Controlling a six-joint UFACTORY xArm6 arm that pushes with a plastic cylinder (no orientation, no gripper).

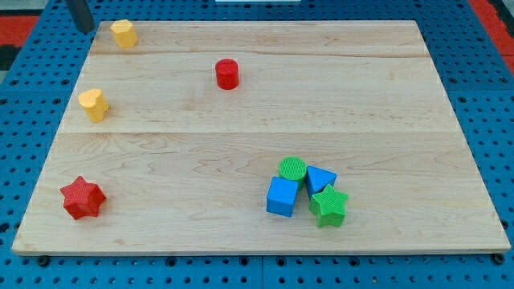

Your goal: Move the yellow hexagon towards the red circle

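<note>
The yellow hexagon (124, 33) sits near the board's top left corner. The red circle (227, 74), a short cylinder, stands to its right and lower, in the upper middle of the board. My dark rod comes in at the view's top left; my tip (84, 30) is just left of the yellow hexagon, at the board's corner edge, apart from the hexagon by a small gap.
A second yellow block (93, 104), heart-like, lies at the left edge. A red star (83, 197) is at the bottom left. A green circle (292, 170), blue triangle (320, 178), blue cube (282, 197) and green star (328, 205) cluster at the bottom right. The wooden board (257, 233) rests on a blue perforated table.
</note>
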